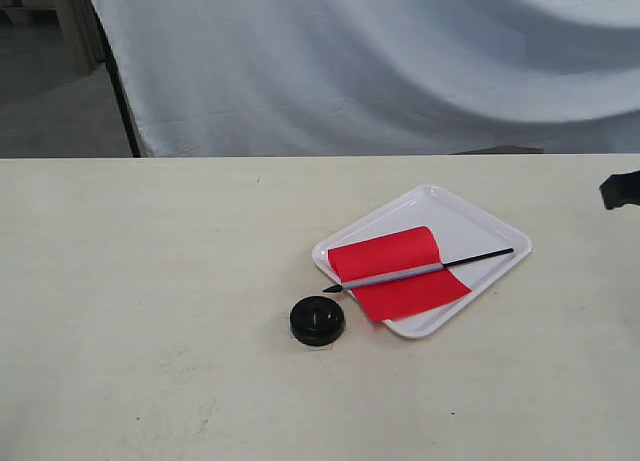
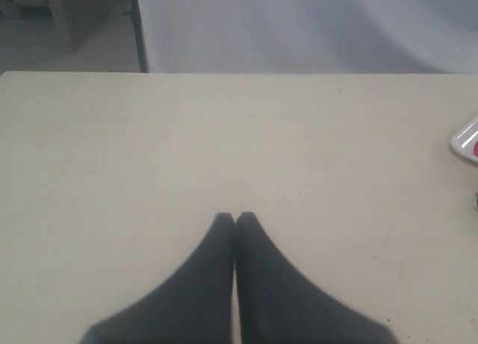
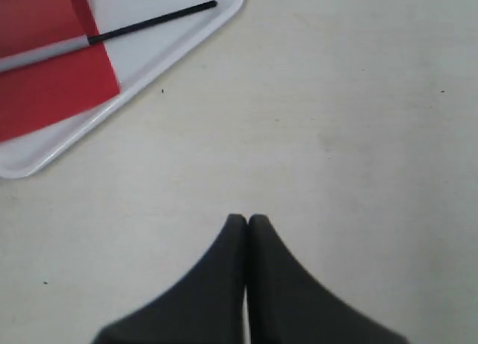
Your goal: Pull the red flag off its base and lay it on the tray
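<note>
The red flag [image 1: 400, 273] lies flat on the white tray [image 1: 470, 226], its black stick slanting across the tray and its pointed tip poking over the near-left rim. The round black base [image 1: 318, 320] stands on the table just in front of the tray's left corner, apart from the flag. The right wrist view shows the red flag [image 3: 52, 90] and the tray [image 3: 168, 49] off to one side of my right gripper [image 3: 248, 219], which is shut on nothing above bare table. My left gripper [image 2: 235, 217] is shut and empty, far from the tray [image 2: 467, 141].
A wide pale table [image 1: 150, 281] spreads to the left and front. A white cloth backdrop [image 1: 380, 61] hangs behind the far edge. A dark part of the right arm [image 1: 622, 189] shows at the right border.
</note>
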